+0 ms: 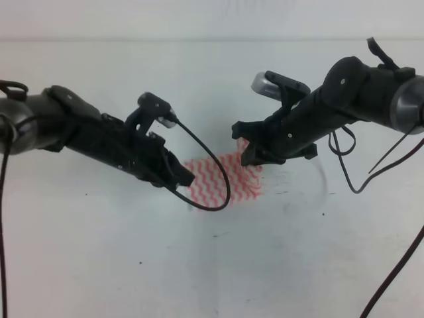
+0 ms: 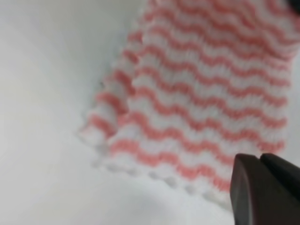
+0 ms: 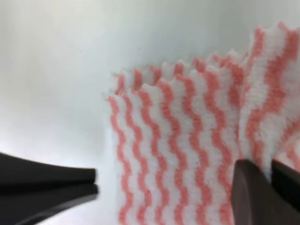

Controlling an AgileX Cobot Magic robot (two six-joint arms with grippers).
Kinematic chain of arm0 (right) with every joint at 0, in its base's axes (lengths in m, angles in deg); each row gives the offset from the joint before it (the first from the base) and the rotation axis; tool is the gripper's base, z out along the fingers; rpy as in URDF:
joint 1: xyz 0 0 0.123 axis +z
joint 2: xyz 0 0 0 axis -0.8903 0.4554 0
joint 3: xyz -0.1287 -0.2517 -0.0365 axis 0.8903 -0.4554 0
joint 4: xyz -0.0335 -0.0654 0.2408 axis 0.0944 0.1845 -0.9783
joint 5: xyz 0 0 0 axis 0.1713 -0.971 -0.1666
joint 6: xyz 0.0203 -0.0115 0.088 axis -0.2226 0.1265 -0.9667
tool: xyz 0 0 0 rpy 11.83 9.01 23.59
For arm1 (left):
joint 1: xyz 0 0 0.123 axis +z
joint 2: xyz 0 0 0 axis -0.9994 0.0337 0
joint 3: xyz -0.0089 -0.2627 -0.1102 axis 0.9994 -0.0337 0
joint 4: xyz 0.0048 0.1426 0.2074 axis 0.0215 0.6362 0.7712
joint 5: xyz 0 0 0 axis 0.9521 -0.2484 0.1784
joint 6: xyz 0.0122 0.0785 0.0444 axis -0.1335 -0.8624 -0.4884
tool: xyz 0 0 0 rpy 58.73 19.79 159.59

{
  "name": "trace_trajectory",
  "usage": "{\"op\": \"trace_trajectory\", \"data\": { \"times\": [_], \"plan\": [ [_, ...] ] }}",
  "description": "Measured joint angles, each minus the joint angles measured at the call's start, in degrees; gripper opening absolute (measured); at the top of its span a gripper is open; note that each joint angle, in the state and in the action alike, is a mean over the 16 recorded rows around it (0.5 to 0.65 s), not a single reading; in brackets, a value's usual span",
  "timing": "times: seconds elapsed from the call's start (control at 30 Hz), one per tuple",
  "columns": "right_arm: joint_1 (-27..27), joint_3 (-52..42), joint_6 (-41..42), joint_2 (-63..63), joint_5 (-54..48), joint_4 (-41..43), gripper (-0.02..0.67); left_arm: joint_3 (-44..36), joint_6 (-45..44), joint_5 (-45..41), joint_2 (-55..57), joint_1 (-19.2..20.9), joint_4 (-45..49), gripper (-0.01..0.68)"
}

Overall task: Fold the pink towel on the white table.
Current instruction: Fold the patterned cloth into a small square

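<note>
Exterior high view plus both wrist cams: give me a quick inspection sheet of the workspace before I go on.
Surface: white table, plain, with a few small dark specks.
Job's things: pink towel lies near the middle between the arms; the wrist views show stacked edges, so it looks at least partly folded.
Clutter: nothing seen.
Grippers: left gripper at the towel's left edge, state unclear; right gripper over the towel's far right corner, fingers closed on the towel in its wrist view.
Cables: black cable loops from the left arm over the towel; more cables hang off the right arm.
Surroundings: pale wall behind the table.
</note>
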Motion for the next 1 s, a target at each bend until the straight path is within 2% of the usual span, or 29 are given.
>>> {"op": "trace_trajectory", "data": {
  "times": [1.0],
  "plan": [
    [0.56,0.37,0.78,-0.09,-0.29,-1.34,-0.011,0.11,-3.96,1.93,5.83,0.51,-6.43,0.000]
  ]
}}
